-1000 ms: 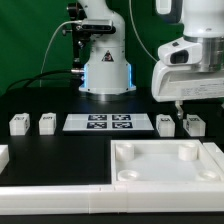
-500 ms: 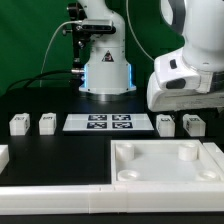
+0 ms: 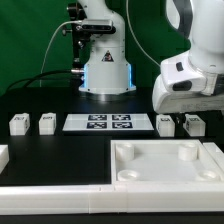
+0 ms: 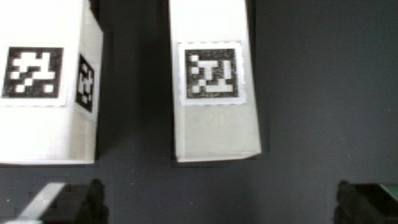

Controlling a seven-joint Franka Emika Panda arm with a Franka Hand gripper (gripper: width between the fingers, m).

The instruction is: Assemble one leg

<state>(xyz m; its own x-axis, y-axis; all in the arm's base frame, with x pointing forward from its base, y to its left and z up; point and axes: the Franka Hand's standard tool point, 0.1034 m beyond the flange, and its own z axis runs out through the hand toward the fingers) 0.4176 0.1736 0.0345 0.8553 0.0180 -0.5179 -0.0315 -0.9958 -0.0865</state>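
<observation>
**Exterior view.** The black table [image 3: 40, 150] holds a large white tray-like panel [image 3: 165, 185] with a raised rim at the front, toward the exterior view's right. A round socket [image 3: 187, 152] sits in each of its four corners. All four small white legs lie outside the panel, on the table behind its far rim. A left-hand pair of legs [image 3: 18, 124] is well apart from a right-hand pair of legs [image 3: 194, 124], and the marker board [image 3: 97, 123] lies flat between the pairs. The arm [image 3: 192, 80] hangs low just above the right-hand pair. Its fingers are not clear from here, and which leg of that pair it is aimed at cannot be told.

**Wrist view.** The leg [image 4: 217, 85] lies flat with its tagged face up, lined up with the middle of the gripper [image 4: 217, 205]. It is ahead of the fingertips [image 4: 63, 205], not between them. The neighbour leg [image 4: 45, 80] lies parallel just beside it, with a narrow dark gap between the two. The jaws are spread wide and grip nothing.
</observation>
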